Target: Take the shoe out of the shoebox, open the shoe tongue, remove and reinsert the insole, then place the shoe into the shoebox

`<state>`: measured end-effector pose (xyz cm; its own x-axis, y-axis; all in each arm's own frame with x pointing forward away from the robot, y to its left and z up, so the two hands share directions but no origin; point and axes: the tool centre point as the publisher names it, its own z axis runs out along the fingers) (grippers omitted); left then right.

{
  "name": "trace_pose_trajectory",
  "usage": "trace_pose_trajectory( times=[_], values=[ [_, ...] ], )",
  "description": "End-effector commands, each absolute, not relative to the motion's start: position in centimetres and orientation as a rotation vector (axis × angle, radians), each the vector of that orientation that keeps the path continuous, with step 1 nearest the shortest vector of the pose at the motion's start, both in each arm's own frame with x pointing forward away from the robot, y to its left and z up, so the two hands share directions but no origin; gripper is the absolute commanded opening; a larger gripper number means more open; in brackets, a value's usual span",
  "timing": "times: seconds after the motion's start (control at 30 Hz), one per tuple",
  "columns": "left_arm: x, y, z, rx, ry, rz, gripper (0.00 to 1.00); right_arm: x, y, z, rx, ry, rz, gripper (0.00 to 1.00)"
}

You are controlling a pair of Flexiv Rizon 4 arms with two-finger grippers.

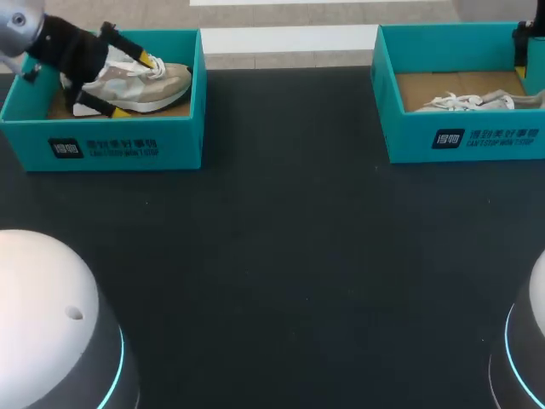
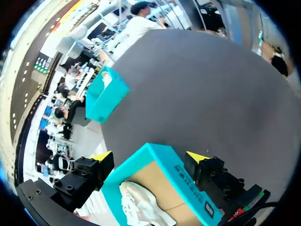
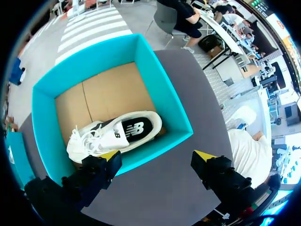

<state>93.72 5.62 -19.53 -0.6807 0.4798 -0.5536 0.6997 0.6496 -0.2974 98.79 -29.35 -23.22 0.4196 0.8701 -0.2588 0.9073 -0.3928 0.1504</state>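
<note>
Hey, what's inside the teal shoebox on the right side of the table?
The right shoebox holds one white shoe, dark insole showing, on its brown cardboard floor. Nothing else shows inside. Whatever lies under the shoe is covered.

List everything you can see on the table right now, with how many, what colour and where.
left shoebox: one, teal, far left of the table
right shoebox: one, teal, far right of the table
beige shoe: one, beige and grey, inside the left shoebox
white shoe: one, white with a dark insole, inside the right shoebox
table: one, black, under both boxes
left end effector: one, black with yellow tips, open, at the left shoebox over the beige shoe
right end effector: one, black with yellow tips, open, above the right shoebox's edge
</note>
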Motion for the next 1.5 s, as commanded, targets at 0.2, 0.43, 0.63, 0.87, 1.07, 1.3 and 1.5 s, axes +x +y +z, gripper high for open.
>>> trace_pose_trajectory(
  times=[0.2, 0.43, 0.63, 0.87, 1.07, 1.3, 1.5],
  values=[
    [93.9, 5.3, -19.0, 1.417, 2.476, -0.247, 1.00, 98.8, -29.4, -23.2, 2.411, 1.548, -0.199, 1.00],
    [97.2, 6.5, -19.7, 1.539, 2.334, -0.133, 1.00, 98.8, -29.4, -23.2, 2.411, 1.548, -0.199, 1.00],
    [101.6, 9.5, -19.9, 1.812, 2.041, -0.134, 1.00, 98.8, -29.4, -23.2, 2.411, 1.548, -0.199, 1.00],
    [106.4, 12.9, -19.9, 2.009, 1.857, 0.030, 1.00, 98.8, -29.4, -23.2, 2.411, 1.548, -0.199, 1.00],
    [109.1, 16.2, -20.4, 2.133, 1.696, 0.277, 1.00, 98.8, -29.4, -23.2, 2.411, 1.548, -0.199, 1.00],
    [109.6, 16.7, -20.9, 2.125, 1.731, 0.378, 1.00, 98.8, -29.4, -23.2, 2.411, 1.548, -0.199, 1.00],
    [109.6, 16.7, -20.9, 2.125, 1.731, 0.378, 1.00, 98.8, -29.4, -23.2, 2.411, 1.548, -0.199, 1.00]
  ],
)
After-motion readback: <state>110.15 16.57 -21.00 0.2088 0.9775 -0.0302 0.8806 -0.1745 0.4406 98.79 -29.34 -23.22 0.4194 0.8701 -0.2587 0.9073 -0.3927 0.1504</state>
